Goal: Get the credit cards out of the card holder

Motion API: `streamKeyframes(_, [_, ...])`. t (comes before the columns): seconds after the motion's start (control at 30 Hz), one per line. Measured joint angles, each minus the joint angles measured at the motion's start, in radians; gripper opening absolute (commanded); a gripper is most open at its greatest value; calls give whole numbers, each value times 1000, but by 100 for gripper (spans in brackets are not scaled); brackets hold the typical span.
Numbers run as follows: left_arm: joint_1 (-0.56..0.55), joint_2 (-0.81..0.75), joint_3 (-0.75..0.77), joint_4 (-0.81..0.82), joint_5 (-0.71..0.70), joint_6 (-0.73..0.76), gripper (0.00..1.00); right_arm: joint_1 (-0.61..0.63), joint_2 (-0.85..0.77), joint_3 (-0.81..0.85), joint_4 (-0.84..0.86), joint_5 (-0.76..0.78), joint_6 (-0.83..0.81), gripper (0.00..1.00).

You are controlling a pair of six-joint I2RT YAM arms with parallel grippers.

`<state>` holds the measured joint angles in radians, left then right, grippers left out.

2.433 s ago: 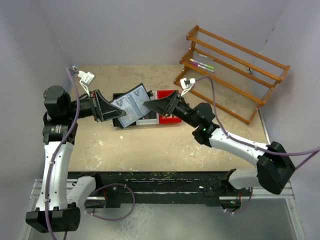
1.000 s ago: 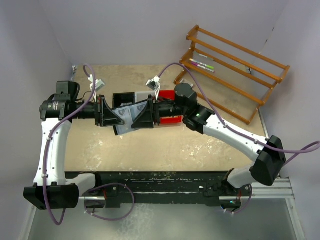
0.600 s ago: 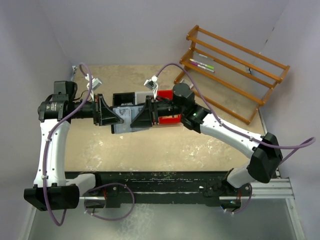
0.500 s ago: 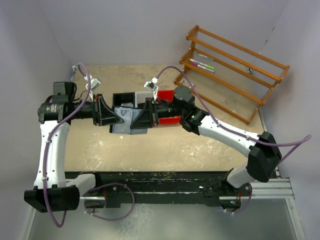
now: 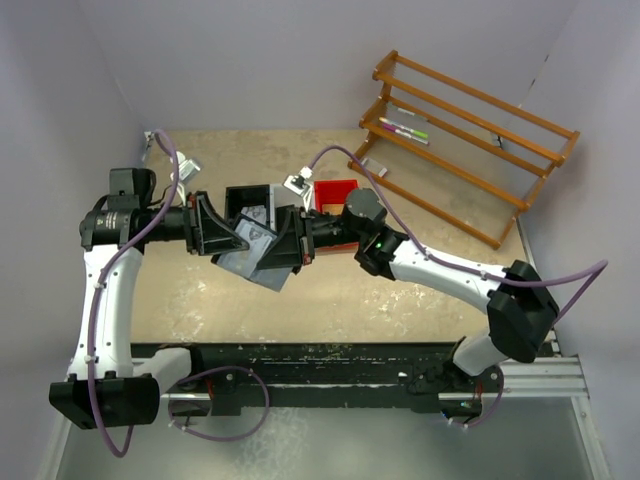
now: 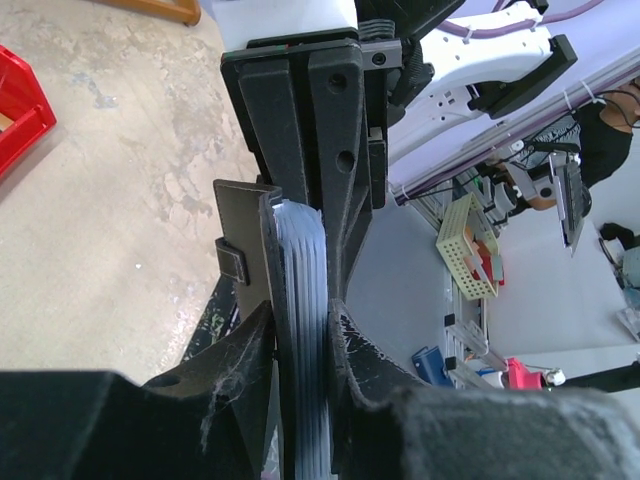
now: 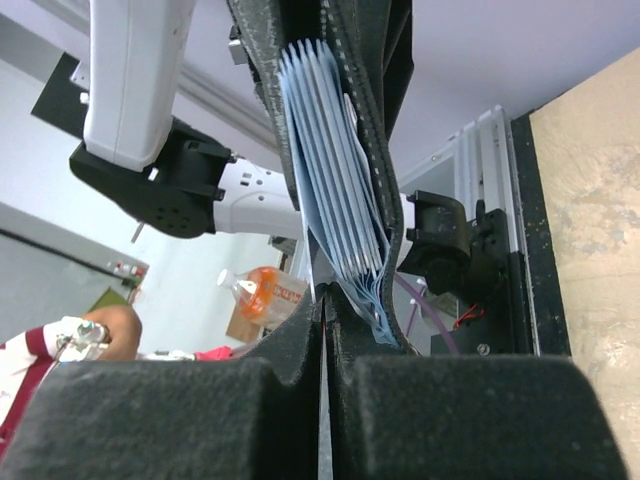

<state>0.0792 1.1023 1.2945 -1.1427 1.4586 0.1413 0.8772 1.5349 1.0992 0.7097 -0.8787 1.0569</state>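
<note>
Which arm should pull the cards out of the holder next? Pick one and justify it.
Right, probably. The right gripper pinches the fanned credit cards at their edge, the card holder passing beside it; the left gripper clamps flap and stack together, suiting it to anchor.

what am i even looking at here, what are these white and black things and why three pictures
These are two robot arms bolted to a table. The wide picture looks down from above; the other two come from a camera on each wrist, looking along that arm's own fingers. Each arm ends in a two-finger end effector. The left end effector and the right end effector both clamp a black card holder stuffed with grey-blue credit cards, held between them. On the table stand a black tray, a red tray and a wooden rack holding markers.
</note>
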Motion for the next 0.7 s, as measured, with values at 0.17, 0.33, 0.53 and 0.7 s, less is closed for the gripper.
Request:
streamKeyframes(0.17, [-2,-2,-1,-3,10,0,31,12,-31,-48,11,93,2,0])
streamKeyframes(0.33, [-3,-2,-1,0,10,-3,29,17,-39,-88,50,154,11,0])
streamKeyframes(0.53, [-5,-2,-1,-4,6,-8,27,16,-77,-148,99,209,18,0])
streamKeyframes(0.7, [-9,-1,-1,-14,8,-13,21,12,-105,-190,139,238,24,0])
